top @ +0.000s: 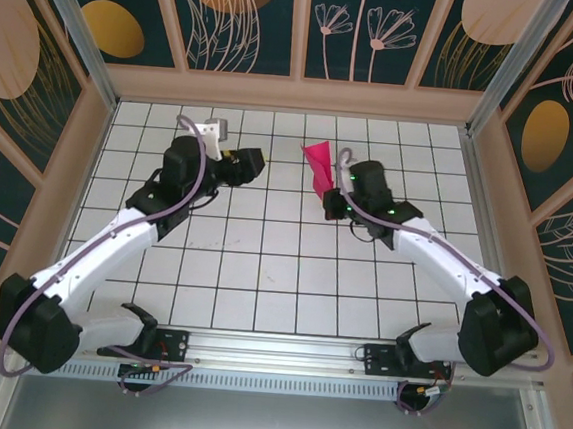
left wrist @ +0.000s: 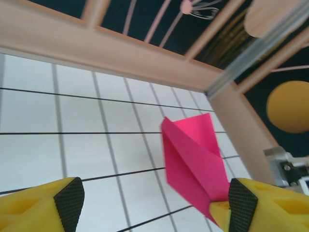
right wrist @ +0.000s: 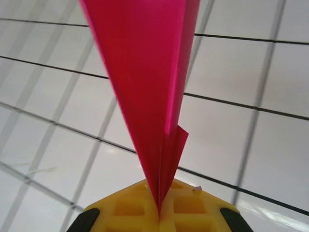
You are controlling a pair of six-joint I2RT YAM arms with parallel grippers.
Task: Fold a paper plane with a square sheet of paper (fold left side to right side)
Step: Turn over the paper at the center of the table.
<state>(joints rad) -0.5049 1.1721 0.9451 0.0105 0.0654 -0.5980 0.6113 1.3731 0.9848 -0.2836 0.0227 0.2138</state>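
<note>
**Top view**
- Tabletop (top: 260,283): white grid tiles.
- Paper plane (top: 318,163): magenta-pink and folded to a narrow wedge. It is held up off the tiles at about 1 o'clock from the tabletop's middle, with its wide end toward 11 o'clock.
- Right gripper (top: 327,188): sits at the plane's 5 o'clock, jaws clenched on its narrow end.
- Left gripper (top: 258,162): sits at 9 o'clock of the plane and apart from it, pointing toward 3 o'clock.

**Left wrist view**
- Left gripper (left wrist: 154,208): yellow jaws with dark pads, released and spread wide at 7 and 5 o'clock, with nothing between them.
- Paper plane (left wrist: 193,159): lies beyond the jaws toward 4 o'clock. Creased layers show, and its narrow end ends at the jaw on that side.

**Right wrist view**
- Right gripper (right wrist: 159,215): yellow jaws at 6 o'clock, pressed together on the plane's tip.
- Paper plane (right wrist: 145,72): widens from the tip toward 12 o'clock, with a small flap on its 3 o'clock side.
</note>
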